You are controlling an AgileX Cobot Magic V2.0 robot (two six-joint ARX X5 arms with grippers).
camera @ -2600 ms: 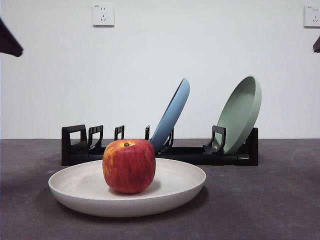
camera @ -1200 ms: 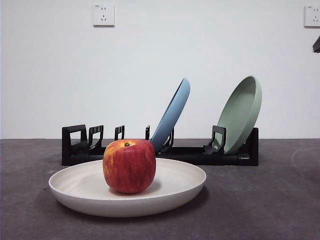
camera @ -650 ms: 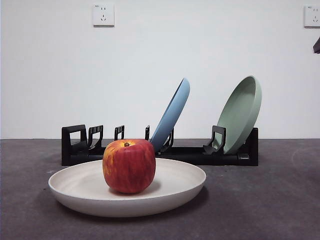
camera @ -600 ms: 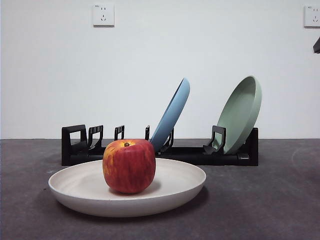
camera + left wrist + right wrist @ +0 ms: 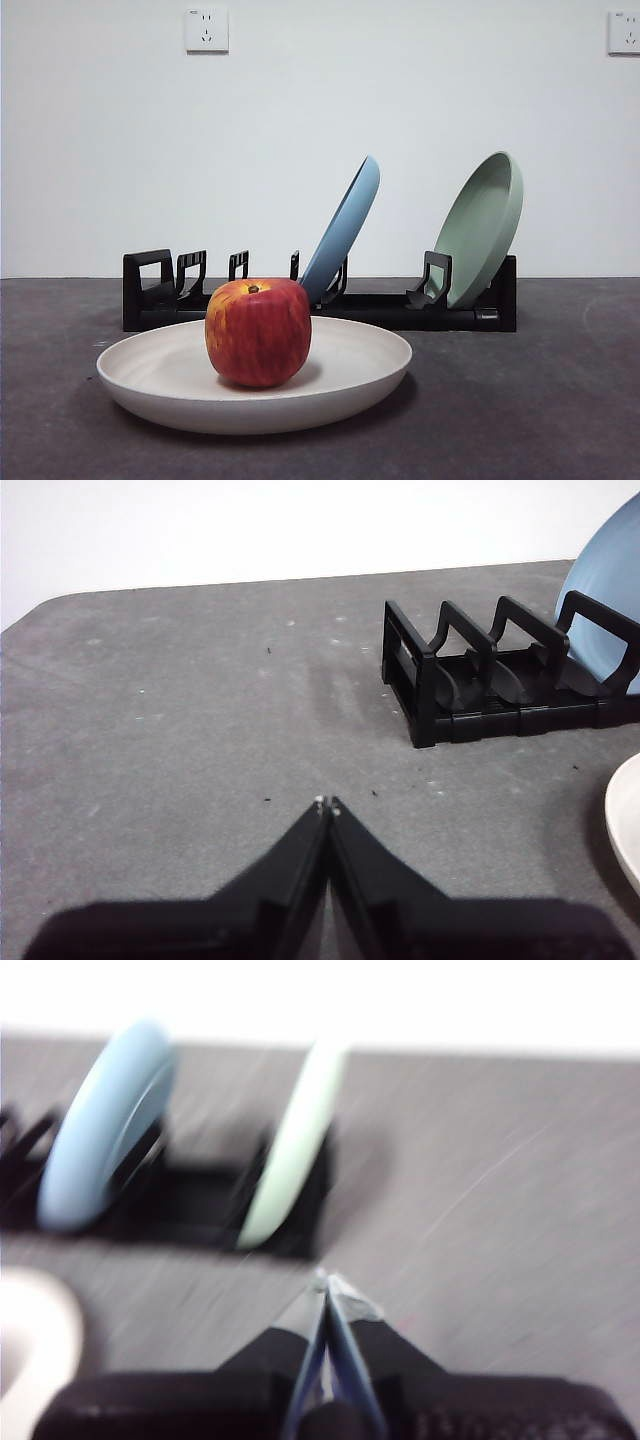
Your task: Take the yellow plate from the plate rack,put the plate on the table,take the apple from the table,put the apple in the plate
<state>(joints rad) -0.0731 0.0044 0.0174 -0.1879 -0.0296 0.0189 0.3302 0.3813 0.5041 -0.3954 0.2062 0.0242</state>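
The apple (image 5: 258, 332) sits upright inside the yellow plate (image 5: 360, 380), about at the plate's middle, with its brown stem on top. The yellow plate lies flat on the dark grey surface (image 5: 540, 400), in front of the plate rack (image 5: 385, 310). In the front view the rack stands at 12 o'clock from the plate, close behind it but not touching.

Two more plates stay in the rack: a light blue plate (image 5: 345, 232) leaning in a middle slot, and a pale green plate (image 5: 483, 226) leaning at the rack's 3 o'clock end. The slots at the 9 o'clock end hold nothing. On the white wall (image 5: 300, 140) there are two sockets (image 5: 206, 30), one at each upper side.

No arm shows in the front view. The left claw (image 5: 326, 806) is clenched, its two black jaws meeting at the tips, above bare surface and apart from the rack's end. The right claw (image 5: 327, 1282) is also clenched with nothing between its jaws; its picture is blurred, but the blue and green plates are visible beyond it
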